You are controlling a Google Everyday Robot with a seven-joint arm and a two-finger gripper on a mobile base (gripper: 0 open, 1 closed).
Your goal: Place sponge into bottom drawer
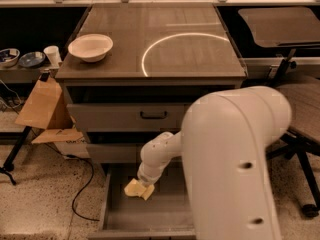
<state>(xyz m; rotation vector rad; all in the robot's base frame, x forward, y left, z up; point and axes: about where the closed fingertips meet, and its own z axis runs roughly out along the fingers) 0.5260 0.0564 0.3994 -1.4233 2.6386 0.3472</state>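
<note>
- No text, label, brand, number or sign can be read anywhere in the camera view.
- The plain surfaces in sight carry no legible marking: the brown-topped grey cabinet (pixel 200 59), the round white bowl (pixel 90 47) on it, the tan cardboard sheet (pixel 42 104) leaning beside it, and the white robot arm (pixel 235 159).
- The gripper (pixel 145 185) is low over the open, wide grey bottom drawer (pixel 150 218), right at the small pale-yellow foam sponge (pixel 134 189). None of these three shows any writing either.
</note>
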